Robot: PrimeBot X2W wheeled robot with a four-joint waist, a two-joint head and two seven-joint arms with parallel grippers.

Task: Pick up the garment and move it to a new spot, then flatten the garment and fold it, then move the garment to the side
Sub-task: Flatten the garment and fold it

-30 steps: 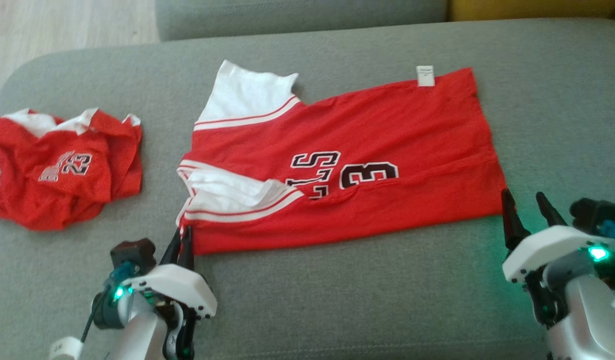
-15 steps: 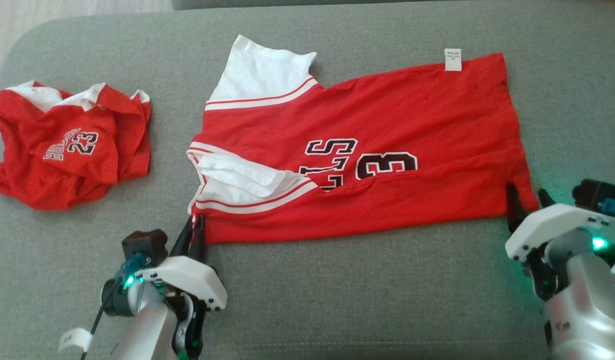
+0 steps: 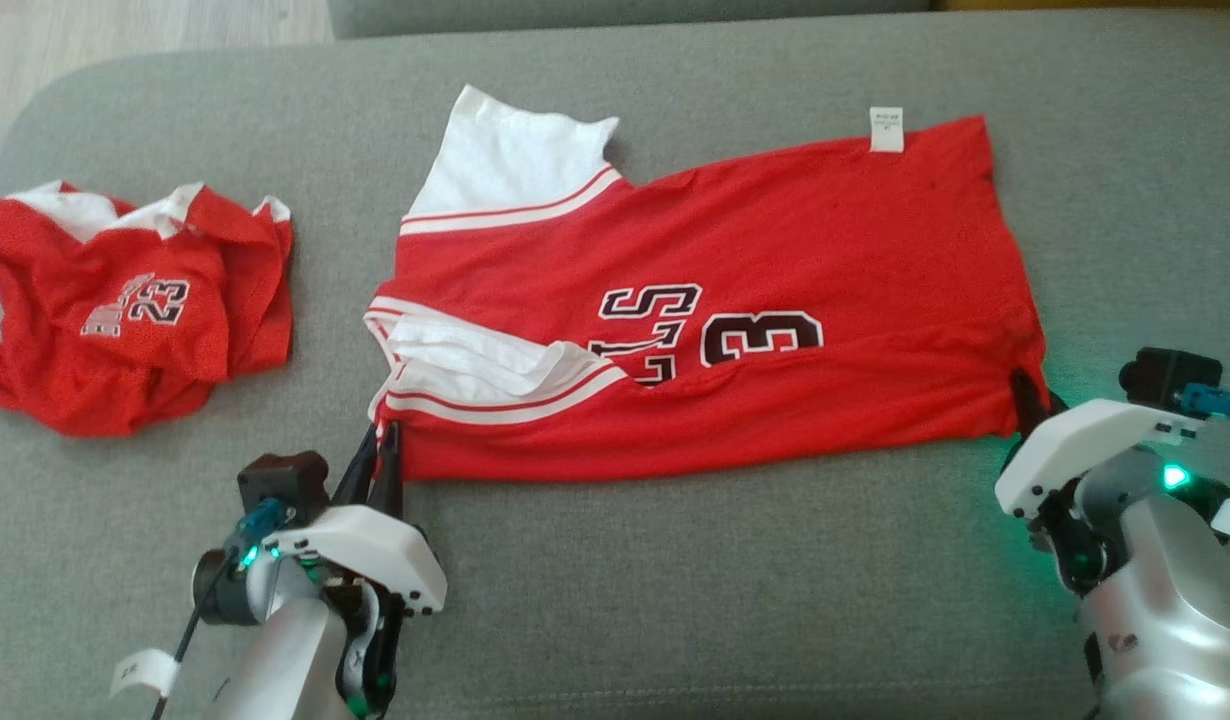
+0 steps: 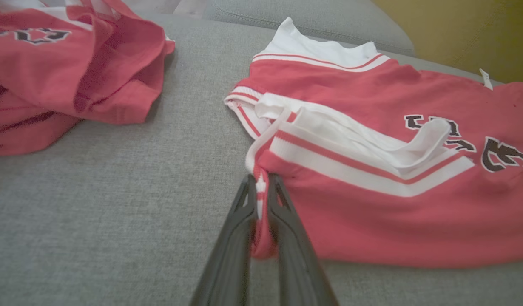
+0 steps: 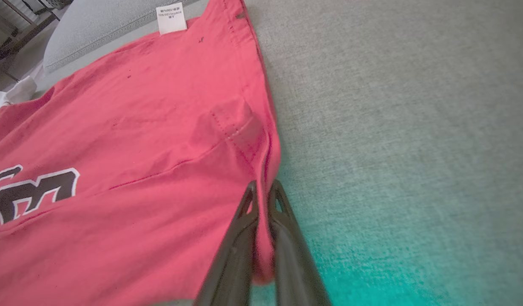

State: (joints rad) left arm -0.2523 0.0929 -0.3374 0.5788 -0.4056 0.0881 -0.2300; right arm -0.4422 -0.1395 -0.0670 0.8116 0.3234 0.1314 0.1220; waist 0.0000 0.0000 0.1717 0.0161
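The garment (image 3: 715, 300), a soft red jersey with white sleeves, striped trim and dark printed characters, lies spread almost flat on the middle of the grey woven sofa cushion (image 3: 675, 600). The left gripper (image 3: 380, 440) pinches its near left corner; the left wrist view shows red cloth and white trim between the narrow dark fingers. The right gripper (image 5: 263, 189) is closed on the near hem corner, which is plain in the right wrist view but half hidden in the head view. A white label (image 3: 886, 129) sits at the far hem. A second jersey (image 3: 125, 320) lies crumpled near the cushion's left edge
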